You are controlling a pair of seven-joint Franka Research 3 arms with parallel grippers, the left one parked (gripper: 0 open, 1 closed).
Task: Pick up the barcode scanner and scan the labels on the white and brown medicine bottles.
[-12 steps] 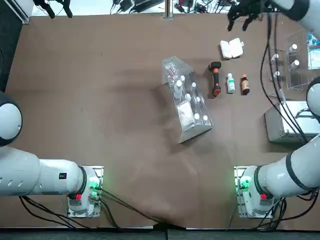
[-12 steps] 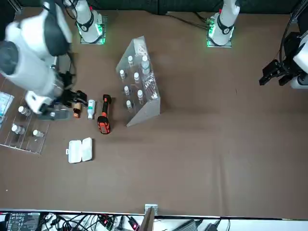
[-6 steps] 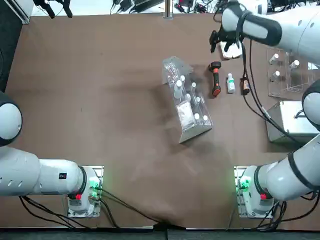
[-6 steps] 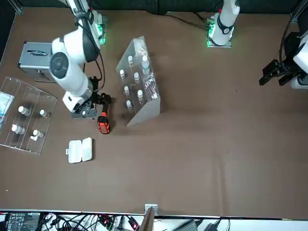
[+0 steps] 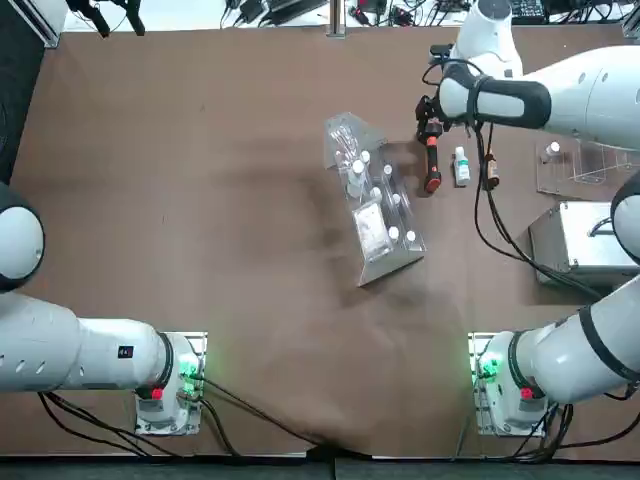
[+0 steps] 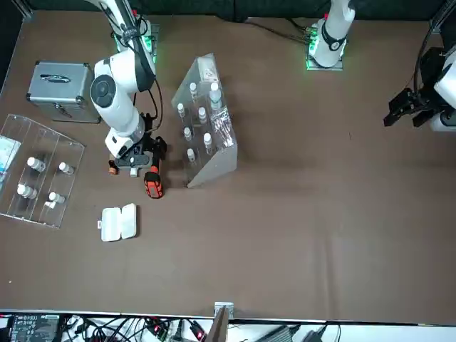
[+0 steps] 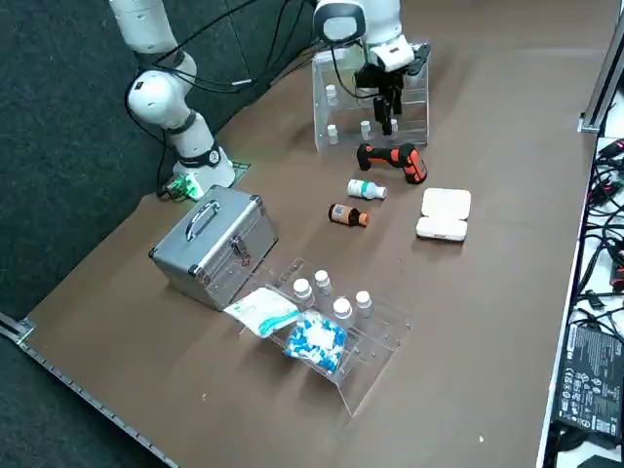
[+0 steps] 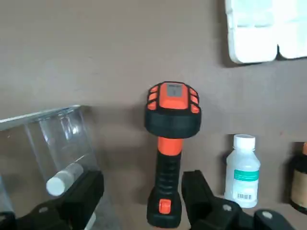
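Right end effector [image 8: 142, 191]: spread wide, empty, above table [image 7: 507, 292] | barcode scanner [image 8: 168, 153]: lay on table, handle between fingertips' lines, long axis running lengthwise between them | nearer arm: right

Silver case [image 7: 219, 244]: brushed metal look, slight sheen. Scanner [image 8: 168, 143]: matt black and orange plastic, ribbed grip. Rack [image 7: 366, 356]: clear glossy plastic. White bottle [image 8: 243, 175]: smooth plastic. Folded case [image 7: 444, 214]: smooth white plastic. Tabletop [image 6: 285, 242]: matt brown, mostly smooth. Vial holder [image 5: 376, 205]: clear, shiny plastic.
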